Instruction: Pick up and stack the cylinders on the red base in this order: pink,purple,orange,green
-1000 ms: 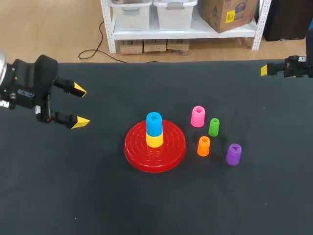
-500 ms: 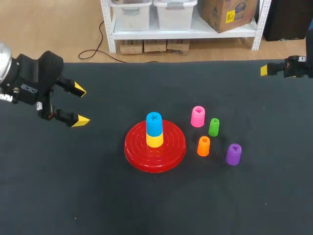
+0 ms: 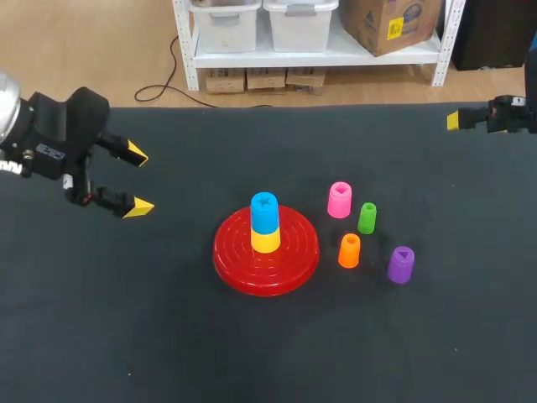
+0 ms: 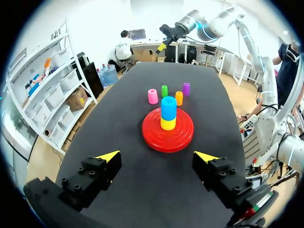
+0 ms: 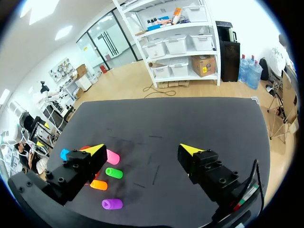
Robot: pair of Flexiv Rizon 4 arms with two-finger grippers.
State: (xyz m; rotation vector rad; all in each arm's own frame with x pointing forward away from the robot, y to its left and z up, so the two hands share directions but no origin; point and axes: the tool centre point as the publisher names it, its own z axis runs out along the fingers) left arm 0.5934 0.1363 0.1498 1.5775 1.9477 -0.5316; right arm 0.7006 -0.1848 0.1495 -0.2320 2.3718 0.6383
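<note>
Four loose cylinders stand on the black table (image 3: 168, 336) just right of the red base (image 3: 289, 269): pink (image 3: 339, 200), green (image 3: 367, 217), orange (image 3: 349, 250), purple (image 3: 401, 264). On the base, a blue cylinder (image 3: 264, 211) tops a yellow one (image 3: 265, 241). The left gripper (image 3: 138, 180) hangs over the table's left part, well apart from the base, jaws wide and empty. The right gripper (image 5: 142, 151) sits at the far right edge, jaws likewise wide, holding nothing.
</note>
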